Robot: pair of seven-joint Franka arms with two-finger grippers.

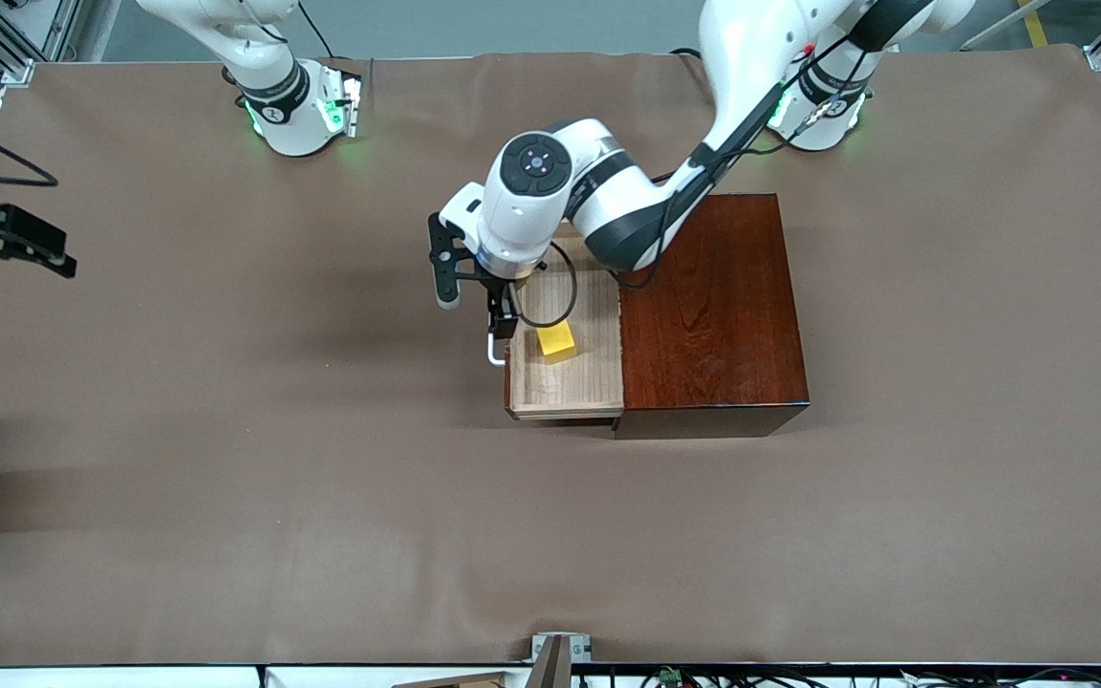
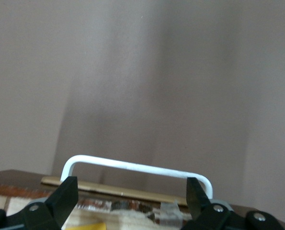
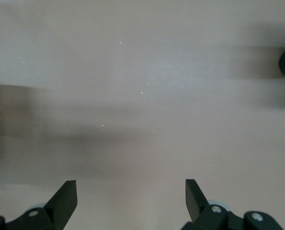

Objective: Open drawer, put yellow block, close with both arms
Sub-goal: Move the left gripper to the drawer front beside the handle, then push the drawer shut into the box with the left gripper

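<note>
The yellow block (image 1: 556, 338) is lying in the open drawer (image 1: 581, 382). The left claw (image 1: 474, 304), spread open, is hovering at the handle (image 1: 494, 355); a skewed push risks jamming. The right claw (image 1: 6, 244), open, is waiting.

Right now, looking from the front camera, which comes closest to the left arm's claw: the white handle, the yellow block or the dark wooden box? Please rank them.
1. White handle: right beside the open left gripper, on the drawer's front.
2. Yellow block: inside the open drawer.
3. Dark wooden box: farthest, toward the left arm's end of the table.
</note>
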